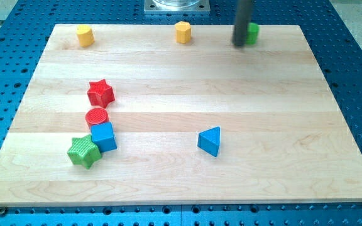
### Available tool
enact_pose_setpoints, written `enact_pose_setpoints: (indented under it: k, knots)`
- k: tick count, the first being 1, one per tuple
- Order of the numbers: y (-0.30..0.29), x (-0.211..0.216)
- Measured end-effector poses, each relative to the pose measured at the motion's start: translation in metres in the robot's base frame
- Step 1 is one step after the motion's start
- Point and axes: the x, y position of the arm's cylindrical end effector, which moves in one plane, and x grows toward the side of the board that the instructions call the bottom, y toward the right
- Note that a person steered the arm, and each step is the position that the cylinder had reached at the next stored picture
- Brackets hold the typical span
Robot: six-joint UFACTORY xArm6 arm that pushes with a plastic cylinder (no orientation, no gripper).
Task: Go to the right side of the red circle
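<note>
Eight small blocks lie scattered on a pale wooden desk (231, 94), which sits on a blue perforated base (357, 69) with a metal mount (177, 6) just beyond the desk's far edge. The dark rod (243, 19) comes down near the far right corner, and my tip (240, 43) rests on the desk touching or just beside the left face of a green block (252, 32) whose shape is partly hidden. The arm carries no pincer, so nothing is being grasped.

Along the far edge stand a yellow block (85, 36) toward the left corner and an orange block (182, 31) near the middle. A blue triangle (210, 140) sits alone, right of centre toward the near edge.

The rest cluster on the left side: a red star (100, 93), then the red circle (97, 117) just below it, touching a blue cube (104, 136), with a green star (83, 152) pressed against the cube nearest the near left corner. My tip is well apart from the red circle, far across the desk.
</note>
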Motion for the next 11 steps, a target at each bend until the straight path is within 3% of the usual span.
enact_pose_setpoints:
  k: [2, 6, 7, 11]
  knots:
    - [-0.044, 0.033]
    - [-0.049, 0.048]
    - [-0.064, 0.069]
    - [-0.285, 0.231]
